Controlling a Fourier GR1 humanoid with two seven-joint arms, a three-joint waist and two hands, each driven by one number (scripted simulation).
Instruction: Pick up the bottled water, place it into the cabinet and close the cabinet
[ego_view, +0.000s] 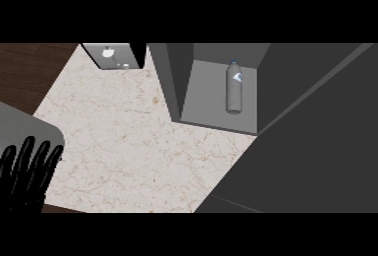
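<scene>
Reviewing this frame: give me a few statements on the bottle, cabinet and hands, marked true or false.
1. The bottled water is inside the cabinet. True.
2. The left robot hand is curled round the bottled water. False: it is open, fingers up, at the lower left, holding nothing.
3. The cabinet is closed. False: it is open, its inside visible.
4. The counter has a pale, veined top. True.
5. The right robot hand rests on the counter. False: it is not in view.

No words, numbers or brand marks can be read anywhere on my feed. The water bottle in the open cabinet carries a small blue-and-white label, too small for me to make out.
</scene>
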